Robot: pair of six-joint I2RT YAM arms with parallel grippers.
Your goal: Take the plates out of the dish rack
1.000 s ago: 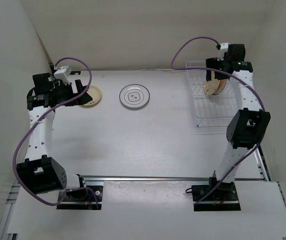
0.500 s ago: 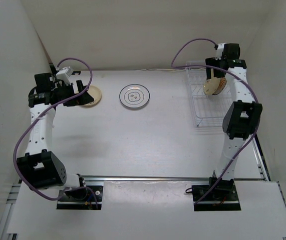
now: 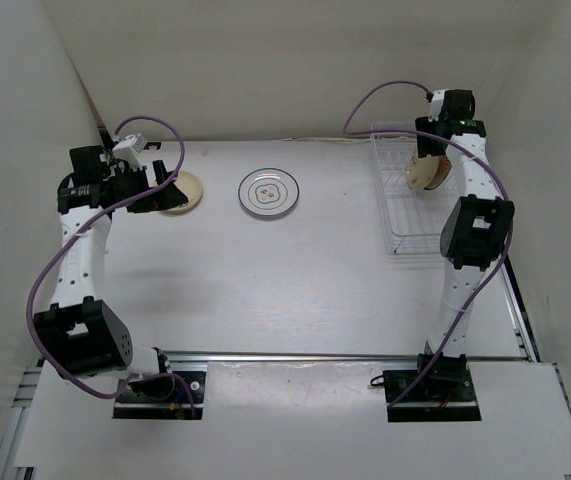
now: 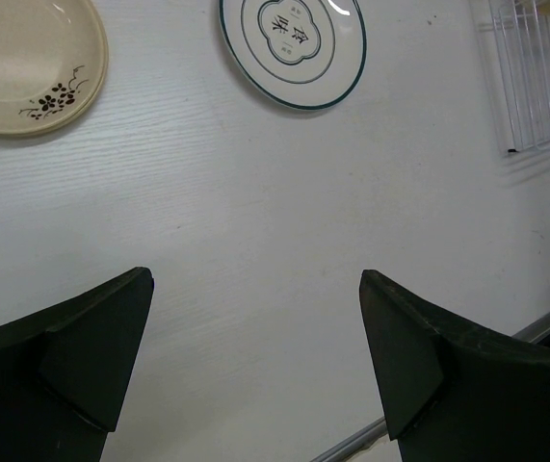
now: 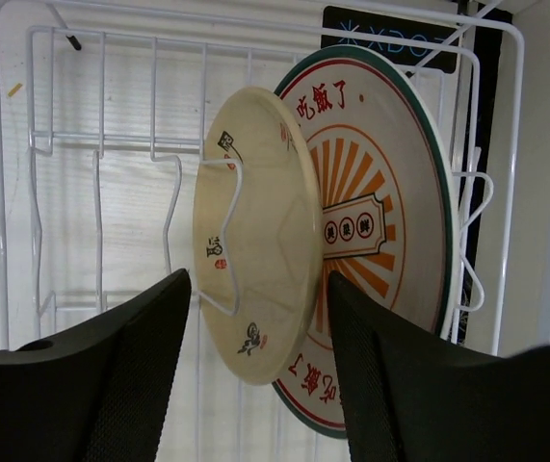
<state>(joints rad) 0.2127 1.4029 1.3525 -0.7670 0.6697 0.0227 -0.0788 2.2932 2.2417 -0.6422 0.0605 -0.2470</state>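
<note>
The white wire dish rack stands at the back right. Two plates stand on edge in it: a cream plate in front, and behind it a plate with an orange sunburst. My right gripper reaches into the rack. It straddles the cream plate's lower edge, open, with slim gaps on both sides. Two more plates lie flat on the table. One is cream with a dark flower sprig; the other is white with a dark rim. My left gripper hovers open and empty near them.
The enclosure's walls are close to the rack on the right and behind it. The left arm rises along the left wall. A metal rail runs across the near edge by the arm bases. A rack corner shows in the left wrist view.
My right gripper has moved deeper into the rack and its jaws have narrowed around the cream plate. The left arm shifted slightly at first, then stayed still.
</note>
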